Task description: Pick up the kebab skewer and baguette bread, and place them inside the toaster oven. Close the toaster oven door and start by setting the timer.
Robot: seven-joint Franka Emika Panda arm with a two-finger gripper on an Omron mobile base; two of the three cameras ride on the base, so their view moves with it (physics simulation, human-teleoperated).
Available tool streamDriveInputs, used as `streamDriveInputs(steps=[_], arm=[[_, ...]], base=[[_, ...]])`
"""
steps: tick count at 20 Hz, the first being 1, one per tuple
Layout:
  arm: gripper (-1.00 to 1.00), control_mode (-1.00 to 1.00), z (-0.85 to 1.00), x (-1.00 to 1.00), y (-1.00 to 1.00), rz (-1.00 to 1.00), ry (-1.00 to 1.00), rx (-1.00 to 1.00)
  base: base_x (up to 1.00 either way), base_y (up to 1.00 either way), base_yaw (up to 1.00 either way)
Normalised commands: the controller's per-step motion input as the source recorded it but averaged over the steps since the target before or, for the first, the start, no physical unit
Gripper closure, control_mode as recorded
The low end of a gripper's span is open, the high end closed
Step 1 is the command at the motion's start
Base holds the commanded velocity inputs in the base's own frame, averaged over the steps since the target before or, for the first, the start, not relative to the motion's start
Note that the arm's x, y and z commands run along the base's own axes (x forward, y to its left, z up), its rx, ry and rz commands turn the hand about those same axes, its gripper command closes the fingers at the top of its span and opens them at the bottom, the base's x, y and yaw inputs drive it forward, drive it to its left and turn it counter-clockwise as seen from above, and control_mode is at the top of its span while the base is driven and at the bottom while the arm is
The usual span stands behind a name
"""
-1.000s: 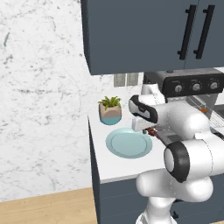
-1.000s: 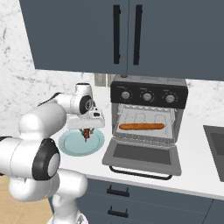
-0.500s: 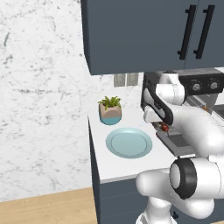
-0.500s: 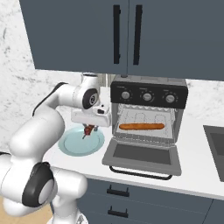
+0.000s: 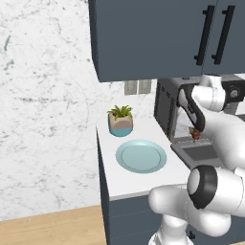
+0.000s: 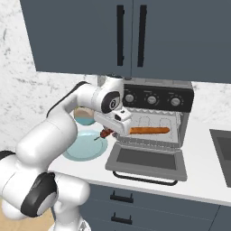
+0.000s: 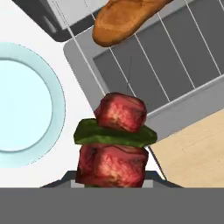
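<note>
Right base view: your gripper clenches the red-brown meat skewer; next, slide it beside the orange-brown baguette inside the dark grey toaster oven.

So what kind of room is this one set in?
A kitchen, rendered rather than real: a toaster oven sits on a white counter, with dark blue cabinets above and a marble-look wall behind.
</note>
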Motion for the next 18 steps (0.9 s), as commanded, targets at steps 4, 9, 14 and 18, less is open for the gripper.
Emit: streamDriveInputs(steps=[4, 9, 14, 18], arm=[[1.0, -1.0, 0.0, -0.24, -0.61, -0.43, -0.09, 0.0], [1.0, -1.0, 0.02, 0.03, -0.62, -0.35, -0.09, 0.0], [1.0, -1.0, 0.0, 0.2, -0.56, -0.36, -0.07, 0.01], [1.0, -1.0, 0.0, 0.38, -0.14, -0.21, -0.22, 0.08]], base=[[0.0, 0.0, 0.0], [0.0, 0.0, 0.0], [0.0, 0.0, 0.0], [0.0, 0.0, 0.0]])
